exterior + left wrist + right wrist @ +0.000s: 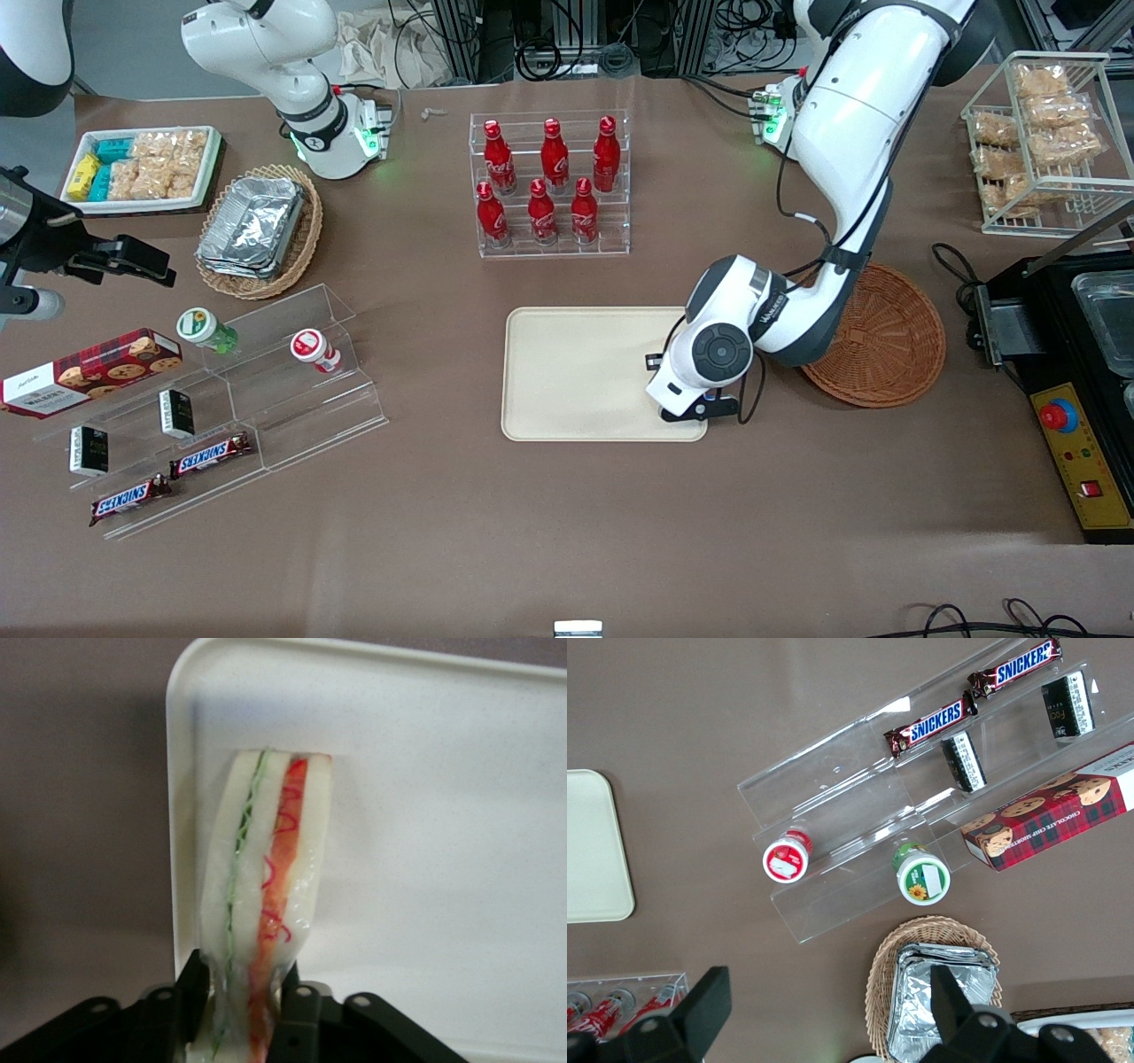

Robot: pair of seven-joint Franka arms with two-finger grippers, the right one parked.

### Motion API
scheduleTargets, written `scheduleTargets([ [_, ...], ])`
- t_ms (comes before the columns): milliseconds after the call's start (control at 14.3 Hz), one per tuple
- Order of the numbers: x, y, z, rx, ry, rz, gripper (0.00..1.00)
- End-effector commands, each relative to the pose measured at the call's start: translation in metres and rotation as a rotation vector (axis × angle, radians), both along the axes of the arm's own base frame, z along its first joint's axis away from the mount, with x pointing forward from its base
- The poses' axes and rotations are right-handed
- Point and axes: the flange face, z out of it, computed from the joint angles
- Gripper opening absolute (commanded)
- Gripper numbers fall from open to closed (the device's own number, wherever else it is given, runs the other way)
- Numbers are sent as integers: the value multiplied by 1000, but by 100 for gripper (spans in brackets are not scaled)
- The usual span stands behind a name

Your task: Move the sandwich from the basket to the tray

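While clamped on the sandwich at its narrow end, the claw hovers over the tray corner; soft, light bread dents easily, and its wrap looks slippery.

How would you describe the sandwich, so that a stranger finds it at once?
Find the cream tray at the table's middle. Over its corner nearest the brown basket, the gripper is shut on the sandwich: white bread with red and green stripes.

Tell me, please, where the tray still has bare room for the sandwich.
The gripper holds the sandwich over the tray at its corner nearest the basket. The whole tray surface toward the bottle rack is bare.
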Motion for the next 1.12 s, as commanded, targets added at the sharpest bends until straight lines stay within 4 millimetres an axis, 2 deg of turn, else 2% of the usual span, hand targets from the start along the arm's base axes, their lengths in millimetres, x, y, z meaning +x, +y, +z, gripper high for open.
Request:
scheduleTargets([
  [0,9,6,18,17,-16,8,100],
  [70,10,13,36,26,-13,13,100],
  [140,19,42,54,56,7,41,100],
  [350,30,106,116,82,17,97,100],
  [490,35,159,156,101,20,159,100],
  [560,33,173,177,116,-3,154,100],
  [770,35,228,218,123,-39,95,100],
  [1050,26,299,268,75,-50,-34,100],
])
